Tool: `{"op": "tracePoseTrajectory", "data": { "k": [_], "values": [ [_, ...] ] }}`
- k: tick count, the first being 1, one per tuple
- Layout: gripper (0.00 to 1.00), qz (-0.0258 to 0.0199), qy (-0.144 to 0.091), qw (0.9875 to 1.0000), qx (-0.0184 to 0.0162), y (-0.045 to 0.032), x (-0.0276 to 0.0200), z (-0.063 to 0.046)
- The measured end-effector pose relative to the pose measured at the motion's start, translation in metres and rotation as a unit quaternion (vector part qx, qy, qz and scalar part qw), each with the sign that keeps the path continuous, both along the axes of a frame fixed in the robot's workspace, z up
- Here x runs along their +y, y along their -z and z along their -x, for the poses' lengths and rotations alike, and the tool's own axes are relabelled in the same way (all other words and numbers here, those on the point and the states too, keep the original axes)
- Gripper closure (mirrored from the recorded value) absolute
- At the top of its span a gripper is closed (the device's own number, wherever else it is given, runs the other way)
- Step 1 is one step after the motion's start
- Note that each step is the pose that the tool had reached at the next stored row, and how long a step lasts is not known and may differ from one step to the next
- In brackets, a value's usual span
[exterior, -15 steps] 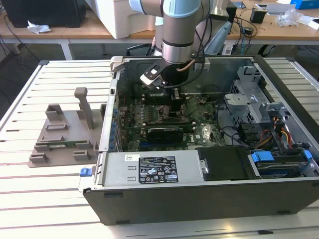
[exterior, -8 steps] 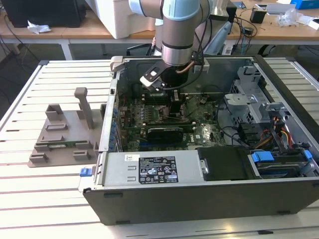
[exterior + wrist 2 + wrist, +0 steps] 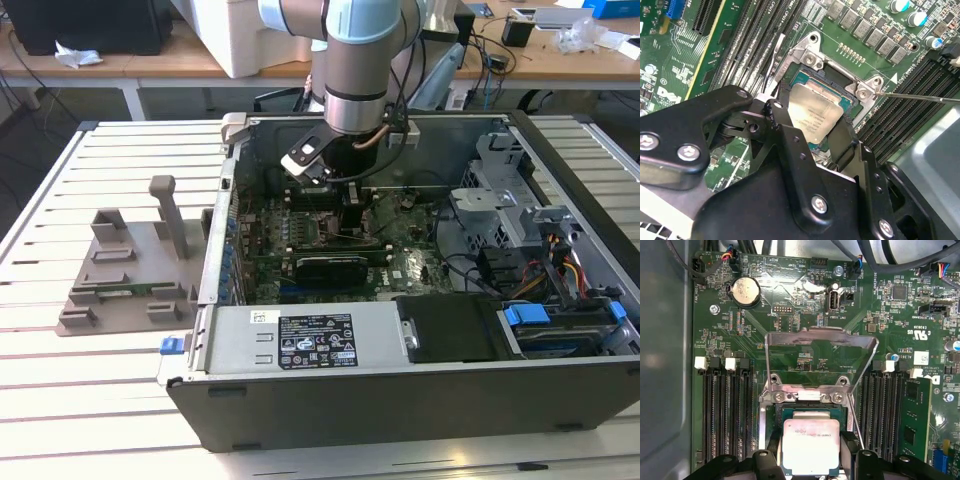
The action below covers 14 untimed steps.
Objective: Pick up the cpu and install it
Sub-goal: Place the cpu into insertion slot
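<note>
Exterior view, going from its left to its right. There's a grey plastic fixture (image 3: 120, 280) on the white slatted counter (image 3: 90, 400), with a green memory stick (image 3: 115, 292) lying in its front slot. Next comes the open computer case (image 3: 400, 400) on its side, and the arm (image 3: 355, 70) reaches straight down into it over the motherboard (image 3: 410, 265). Further toward the exterior view's right there's a drive cage (image 3: 525, 330) with blue tabs and a bundle of coloured wires. You can't really make out the chip from out here.

The wrist cams cover that part. In the first wrist view the cpu (image 3: 811, 440) sits right above the socket (image 3: 811, 412), silver top up. The gripper (image 3: 810, 452) has a black finger (image 3: 772, 447) pressed to each side of the cpu, so it's clamped on it. I can't tell whether it's fully seated or a hair above. The metal load plate (image 3: 820, 357) is flipped open and stands upright behind the socket. This view also shows a coin battery (image 3: 746, 291), empty memory slots (image 3: 725, 415) on one side and a fitted green memory module (image 3: 914, 415) on the other.

The second wrist view gives the angled look. It shows the chip between the fingers, the socket frame screws (image 3: 815, 61) and a thin lever rod (image 3: 920, 96) sticking out sideways.

Room-wise, wooden counters at the back (image 3: 150, 62) hold cables and odds and ends, with a white box (image 3: 265, 40) behind the arm.
</note>
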State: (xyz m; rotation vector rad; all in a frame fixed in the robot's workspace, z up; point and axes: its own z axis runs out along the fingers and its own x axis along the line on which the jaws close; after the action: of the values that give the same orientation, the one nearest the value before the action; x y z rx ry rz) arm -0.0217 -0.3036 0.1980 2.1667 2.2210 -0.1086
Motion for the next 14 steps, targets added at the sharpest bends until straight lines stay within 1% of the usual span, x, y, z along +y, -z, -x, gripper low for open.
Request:
{"op": "tracePoseTrajectory", "data": {
  "k": [6,7,10,14],
  "values": [
    [0.45,-0.0001,0.0,1.0,-0.0001,0.0002,0.0,0.0],
    [0.38,-0.0003,0.0,1.0,-0.0002,0.0003,0.0001,-0.0001],
    [0.38,0.0,0.0,1.0,0.0,-0.0002,0.0,0.0],
    [0.38,-0.0001,0.0,1.0,0.0,-0.0071,0.0004,0.0]
  ]
}}
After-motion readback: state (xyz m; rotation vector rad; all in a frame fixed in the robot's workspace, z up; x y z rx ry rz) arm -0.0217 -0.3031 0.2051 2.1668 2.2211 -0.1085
